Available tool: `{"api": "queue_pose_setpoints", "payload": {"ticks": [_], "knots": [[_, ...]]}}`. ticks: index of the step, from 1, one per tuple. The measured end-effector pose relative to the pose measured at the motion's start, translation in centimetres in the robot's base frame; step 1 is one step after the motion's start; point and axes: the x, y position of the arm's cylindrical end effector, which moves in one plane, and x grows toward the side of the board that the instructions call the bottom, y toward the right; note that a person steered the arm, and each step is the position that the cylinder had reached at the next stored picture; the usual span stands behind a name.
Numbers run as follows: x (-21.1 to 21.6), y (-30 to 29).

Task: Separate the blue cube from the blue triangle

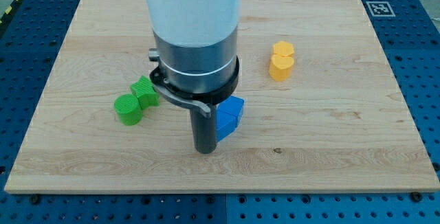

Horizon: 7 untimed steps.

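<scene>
Blue blocks sit just right of the board's middle, partly behind my rod. They look like two pieces pressed together, but I cannot tell the cube from the triangle. My tip rests on the board just left of and below the blue blocks, touching or almost touching them. The arm's wide body hides the board above the blocks.
Two green blocks lie together at the view's left. Two yellow blocks sit together at the upper right. The wooden board lies on a blue perforated table. A tag marker is at the board's top right corner.
</scene>
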Motion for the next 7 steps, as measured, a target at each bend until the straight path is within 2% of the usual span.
{"api": "queue_pose_setpoints", "payload": {"ticks": [1, 3, 6, 7], "knots": [[-0.2, -0.4], [-3.7, -5.1], [-4.0, 6.7], [-4.2, 5.9]]}}
